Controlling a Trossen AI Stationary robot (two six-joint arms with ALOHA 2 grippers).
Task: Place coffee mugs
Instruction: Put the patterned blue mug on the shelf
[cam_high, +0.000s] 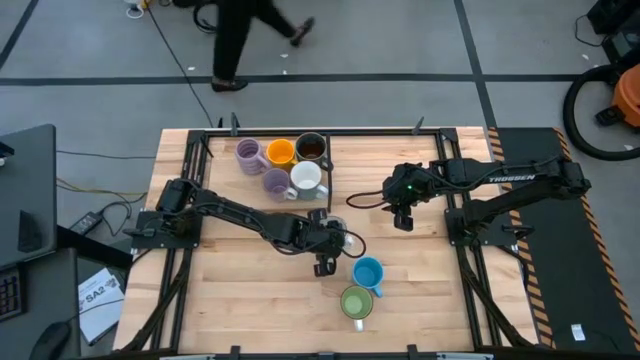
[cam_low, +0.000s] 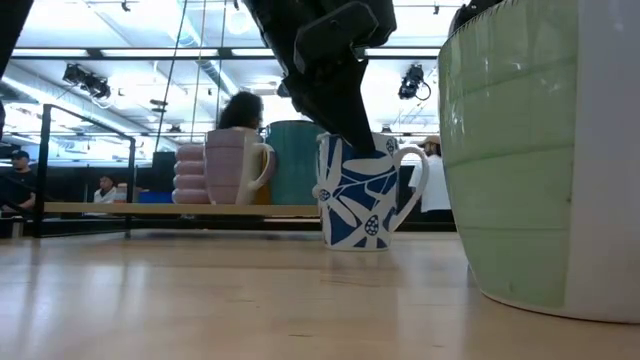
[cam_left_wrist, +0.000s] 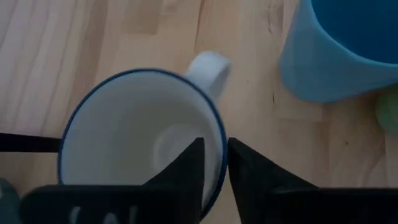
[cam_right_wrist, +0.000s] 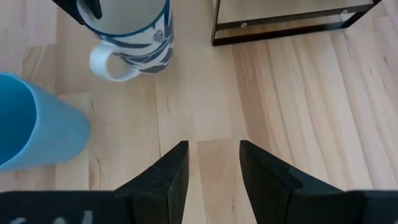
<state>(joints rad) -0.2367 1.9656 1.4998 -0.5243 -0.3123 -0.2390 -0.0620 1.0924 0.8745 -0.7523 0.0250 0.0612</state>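
1. We see the left gripper (cam_high: 326, 262) near the middle of the wooden table (cam_high: 230, 300), over the white mug with blue pattern (cam_low: 360, 205).
2. In the left wrist view its two fingers (cam_left_wrist: 186, 168) stand on either side of the rim of this mug, one inside and one outside, with only a narrow gap, but they do not yet pinch the wall of the mug.
3. In the low view the patterned mug stands upright on the table, and its handle points toward the green mug.
4. The blue mug (cam_high: 368, 273) stands just beside the patterned mug, and the green mug (cam_high: 357, 302) is just beside the blue one, nearer to the front edge.
5. Five mugs stand close together in a dark frame tray (cam_high: 328, 150) at the back of the table: two purple mugs (cam_high: 250, 154), an orange mug (cam_high: 281, 152), a dark grey mug (cam_high: 311, 147) and a white mug (cam_high: 306, 178).
6. The right gripper (cam_high: 403, 219) hangs above bare wood to the right of the tray, its fingers (cam_right_wrist: 168, 177) spread apart with nothing between them.
7. A person (cam_high: 240, 35) walks on the floor behind the table; in the low view some more people seem to be in the room, but they are too small for us to be sure.
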